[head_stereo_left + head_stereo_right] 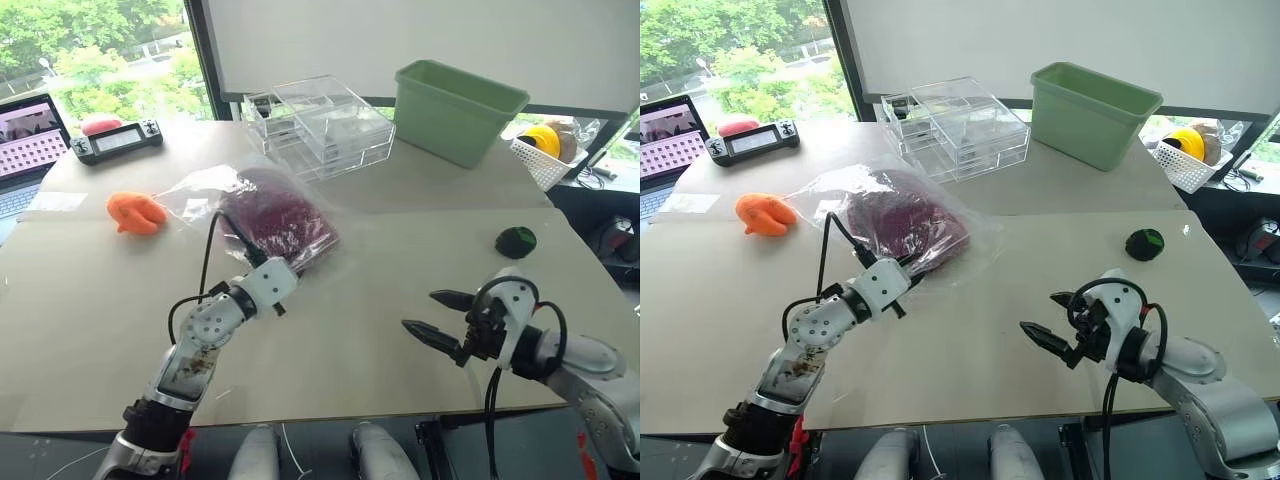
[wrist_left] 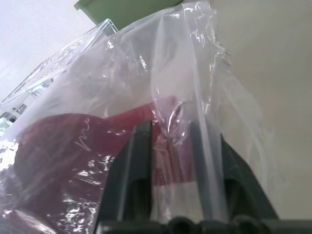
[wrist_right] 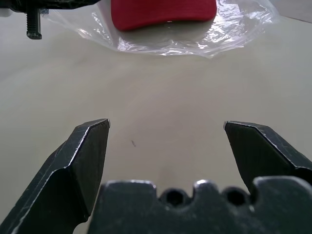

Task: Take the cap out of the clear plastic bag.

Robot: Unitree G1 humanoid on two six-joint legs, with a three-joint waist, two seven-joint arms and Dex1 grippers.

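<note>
The dark red cap point(image 1: 275, 222) lies inside the clear plastic bag point(image 1: 195, 190) in the middle of the table. My left gripper point(image 2: 170, 131) reaches into the bag's near edge, and its fingers point(image 2: 139, 151) are partly open in the crinkled film. The cap's white lettering point(image 2: 85, 139) shows through the film. My right gripper point(image 1: 418, 310) hovers open above the table at the near right, pointing toward the bag point(image 3: 234, 29), apart from it, with nothing between its fingers.
An orange toy point(image 1: 137, 212) lies left of the bag. Behind it stand a clear drawer box point(image 1: 320, 125) and a green bin point(image 1: 458, 110). A small black-green object point(image 1: 516, 240) sits at the right, a white basket point(image 1: 540, 160) beyond it. A controller point(image 1: 117, 141) and laptop point(image 1: 25, 140) are far left.
</note>
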